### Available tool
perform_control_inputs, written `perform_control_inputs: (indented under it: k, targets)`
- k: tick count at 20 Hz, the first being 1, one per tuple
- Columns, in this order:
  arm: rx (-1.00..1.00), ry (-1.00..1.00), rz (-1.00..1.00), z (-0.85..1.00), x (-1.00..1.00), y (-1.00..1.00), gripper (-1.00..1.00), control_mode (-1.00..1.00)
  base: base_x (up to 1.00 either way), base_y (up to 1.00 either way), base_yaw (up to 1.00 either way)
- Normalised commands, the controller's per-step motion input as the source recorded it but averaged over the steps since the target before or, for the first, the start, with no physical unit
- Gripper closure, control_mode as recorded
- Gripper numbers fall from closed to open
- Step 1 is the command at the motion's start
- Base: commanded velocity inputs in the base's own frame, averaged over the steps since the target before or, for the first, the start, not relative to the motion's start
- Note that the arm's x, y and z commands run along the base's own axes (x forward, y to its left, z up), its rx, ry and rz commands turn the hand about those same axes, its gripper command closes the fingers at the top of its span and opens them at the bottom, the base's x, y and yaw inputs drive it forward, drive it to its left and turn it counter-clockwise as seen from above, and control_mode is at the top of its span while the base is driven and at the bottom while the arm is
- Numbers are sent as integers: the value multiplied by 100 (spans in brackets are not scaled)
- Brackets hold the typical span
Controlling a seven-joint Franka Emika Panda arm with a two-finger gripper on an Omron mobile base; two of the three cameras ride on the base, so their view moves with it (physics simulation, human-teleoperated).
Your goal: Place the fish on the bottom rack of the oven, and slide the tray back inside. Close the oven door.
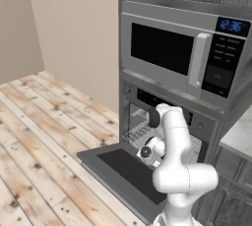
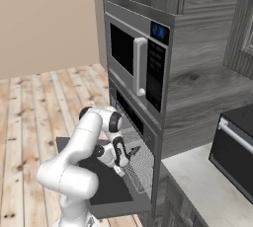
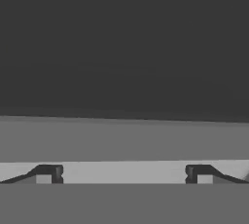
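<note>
Left base view: the oven door lies dropped open at lower centre, the bottom rack pulled partly out of the oven behind the arm. In the right base view, the gripper's open fingers show dark against the rack at centre. In the hand view the fingertips stand wide apart, holding nothing.
</note>
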Motion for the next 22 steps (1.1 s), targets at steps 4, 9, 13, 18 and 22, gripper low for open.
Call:
perform_control_inputs:
  k: [4,9,13,18,22]
  targets:
    - [0,0,0,-12,79,-89,-100,-100,0,0,0]
    - [4,0,0,37,49,-97,-100,-100,0,0,0]
    - [0,-5,0,44,4,-27,-100,-100,0,0,0]
    - [-13,-30,0,35,-76,50,-100,-100,0,0,0]
    - [-14,-42,0,50,-100,84,-100,-100,0,0,0]
